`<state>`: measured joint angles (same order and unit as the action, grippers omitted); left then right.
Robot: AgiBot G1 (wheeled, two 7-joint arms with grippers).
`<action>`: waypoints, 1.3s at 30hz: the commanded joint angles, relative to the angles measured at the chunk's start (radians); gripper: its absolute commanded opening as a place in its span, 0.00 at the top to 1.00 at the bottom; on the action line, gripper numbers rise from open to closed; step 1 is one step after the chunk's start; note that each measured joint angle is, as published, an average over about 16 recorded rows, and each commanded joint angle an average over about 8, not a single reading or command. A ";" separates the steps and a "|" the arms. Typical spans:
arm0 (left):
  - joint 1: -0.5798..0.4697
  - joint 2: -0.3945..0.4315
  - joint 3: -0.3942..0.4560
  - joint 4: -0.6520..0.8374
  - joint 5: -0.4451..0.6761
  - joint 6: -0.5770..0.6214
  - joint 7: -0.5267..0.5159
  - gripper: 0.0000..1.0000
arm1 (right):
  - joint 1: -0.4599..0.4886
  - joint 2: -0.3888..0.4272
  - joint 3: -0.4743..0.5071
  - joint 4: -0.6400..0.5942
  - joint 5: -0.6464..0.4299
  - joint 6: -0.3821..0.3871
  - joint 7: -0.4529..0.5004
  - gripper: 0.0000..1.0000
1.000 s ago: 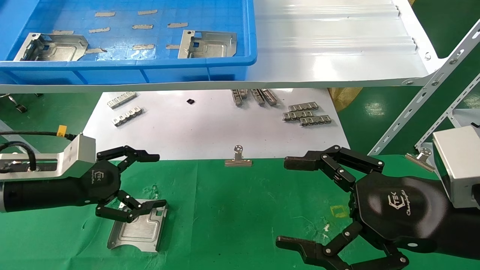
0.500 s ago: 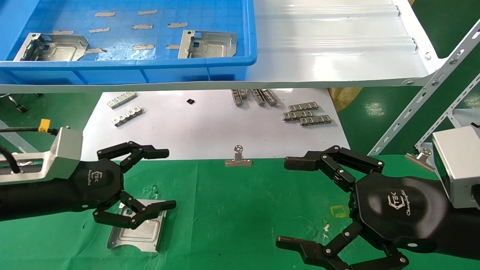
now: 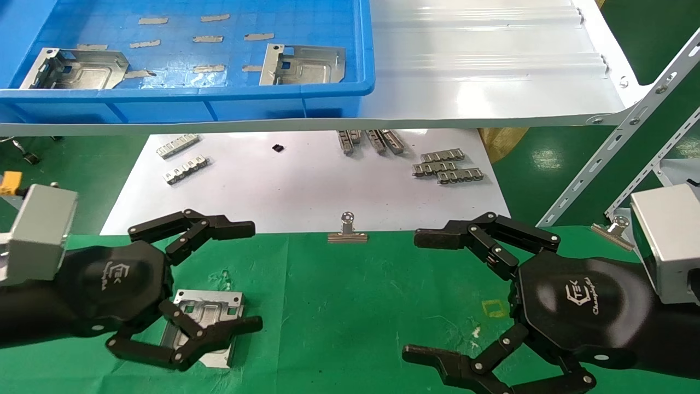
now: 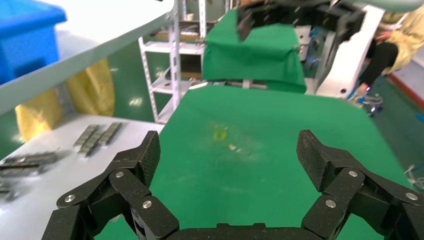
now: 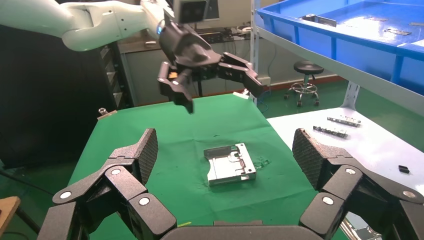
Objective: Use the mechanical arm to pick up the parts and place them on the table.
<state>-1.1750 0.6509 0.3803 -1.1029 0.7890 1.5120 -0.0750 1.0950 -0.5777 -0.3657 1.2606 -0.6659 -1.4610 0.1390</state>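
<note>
One part (image 3: 210,312), a silver stamped plate, lies flat on the green cloth table (image 3: 350,284); it also shows in the right wrist view (image 5: 230,164). My left gripper (image 3: 252,276) is open and empty, raised above the part, with its lower finger over the plate's near edge. Its own view (image 4: 230,152) shows only green cloth between the fingers. Two more parts (image 3: 76,68) (image 3: 303,64) lie in the blue bin (image 3: 219,90). My right gripper (image 3: 413,295) is open and empty, parked over the cloth at the right.
A white sheet (image 3: 306,186) behind the cloth holds toothed metal strips (image 3: 447,166) (image 3: 186,168). Binder clips (image 3: 347,229) (image 3: 615,229) sit on the cloth's far edge. A white shelf (image 3: 492,82) carries the bin, with slotted metal struts (image 3: 618,137) at the right.
My left gripper has risen above the part, staying open. The part has stayed on the cloth. The right arm has not moved.
</note>
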 commanded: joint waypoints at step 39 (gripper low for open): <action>0.101 -0.040 -0.101 -0.182 -0.059 -0.017 -0.111 0.00 | 0.000 0.000 0.000 0.000 0.000 0.000 0.000 0.00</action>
<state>-1.0736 0.6106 0.2788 -1.2851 0.7296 1.4948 -0.1867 1.0948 -0.5776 -0.3657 1.2605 -0.6656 -1.4607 0.1389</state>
